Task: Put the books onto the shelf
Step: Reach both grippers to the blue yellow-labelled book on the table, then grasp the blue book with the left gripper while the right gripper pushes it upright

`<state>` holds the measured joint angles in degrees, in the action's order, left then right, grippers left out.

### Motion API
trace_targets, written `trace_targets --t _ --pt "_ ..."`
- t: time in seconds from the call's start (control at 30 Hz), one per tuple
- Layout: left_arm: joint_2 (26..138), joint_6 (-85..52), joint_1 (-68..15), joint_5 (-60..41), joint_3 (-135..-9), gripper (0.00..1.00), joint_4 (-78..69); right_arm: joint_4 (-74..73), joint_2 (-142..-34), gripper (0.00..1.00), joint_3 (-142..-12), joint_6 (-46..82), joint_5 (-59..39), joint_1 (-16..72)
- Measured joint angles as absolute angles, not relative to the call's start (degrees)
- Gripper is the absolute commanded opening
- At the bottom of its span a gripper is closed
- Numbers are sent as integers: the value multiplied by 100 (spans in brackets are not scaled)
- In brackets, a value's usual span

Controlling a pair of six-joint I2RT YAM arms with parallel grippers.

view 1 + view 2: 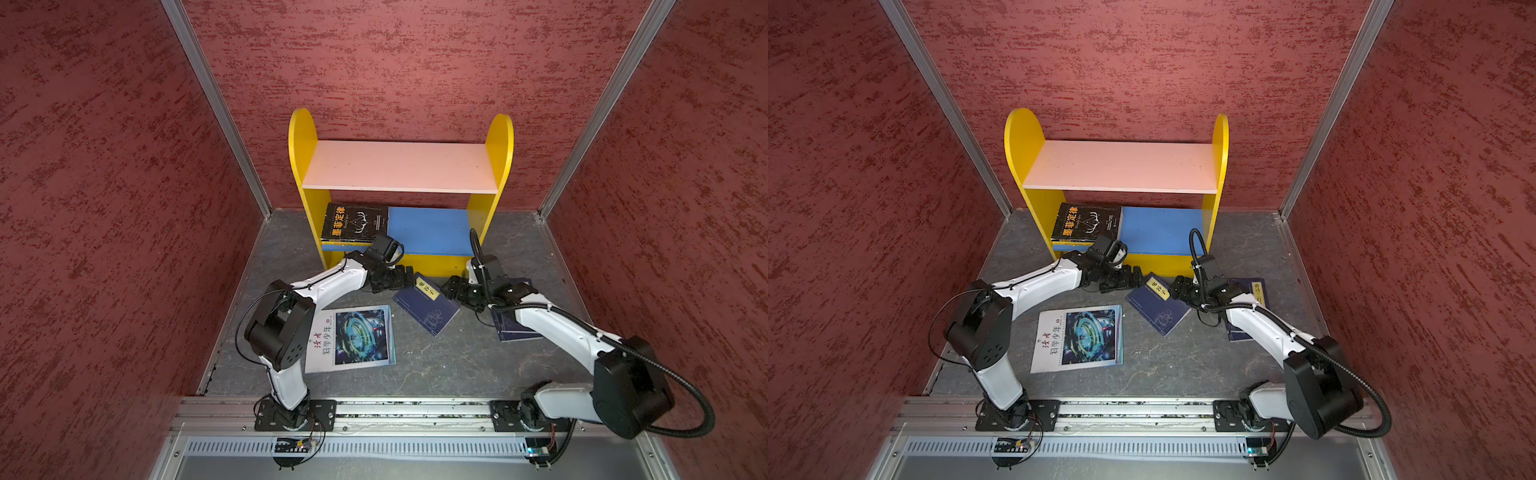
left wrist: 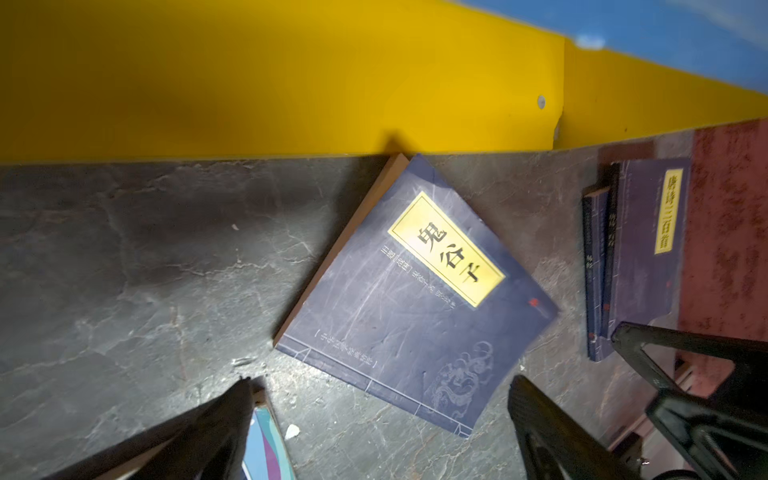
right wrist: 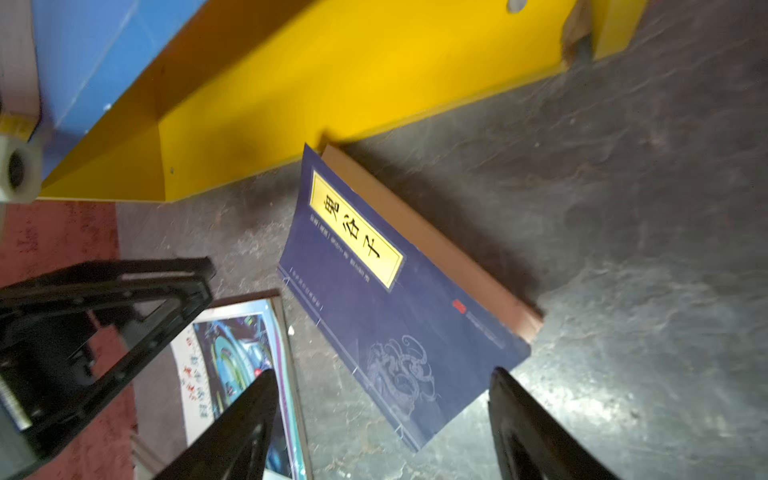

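Note:
The shelf [image 1: 399,166] stands against the back wall. A black book [image 1: 355,222] with an orange title lies on the left of its blue lower board [image 1: 432,230]. On the floor in front of the shelf, a navy book [image 1: 428,311] with a yellow label lies askew, one corner against the yellow base. My left gripper [image 1: 409,278] hangs open at its left corner, and my right gripper [image 1: 446,286] is open at its right. In both wrist views the navy book [image 2: 415,299] [image 3: 395,299] lies just beyond the open fingers, untouched. A second navy book [image 1: 1258,289] lies partly under the right arm. The white magazine [image 1: 353,336] lies flat nearer the front.
Red textured walls [image 1: 104,208] close in the left, right and back. The floor [image 1: 457,361] is dark grey stone. An aluminium rail [image 1: 415,409] along the front carries both arm bases. The pink upper board holds nothing.

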<state>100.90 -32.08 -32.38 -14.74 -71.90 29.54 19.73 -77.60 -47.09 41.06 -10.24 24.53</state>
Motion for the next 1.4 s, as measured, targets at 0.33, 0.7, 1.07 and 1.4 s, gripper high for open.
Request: trace_targets --t 0.33,0.7,1.07,1.4 --pt "9651 -5135 -2539 -2228 -6128 96 2340 1382 -9496 81 -5251 3378 -797 2427" --pt "9491 -6729 -2685 -2652 -5669 97 1712 1339 -9830 61 -5306 3089 -1155 2471" --pt "10020 -7220 -2895 -2591 -5725 98 1992 1492 -9828 54 -5238 2928 -1562 2821" --pt "10412 -7030 -3024 -2578 -6053 98 1704 1406 -9904 53 -5229 2768 -1944 2941"
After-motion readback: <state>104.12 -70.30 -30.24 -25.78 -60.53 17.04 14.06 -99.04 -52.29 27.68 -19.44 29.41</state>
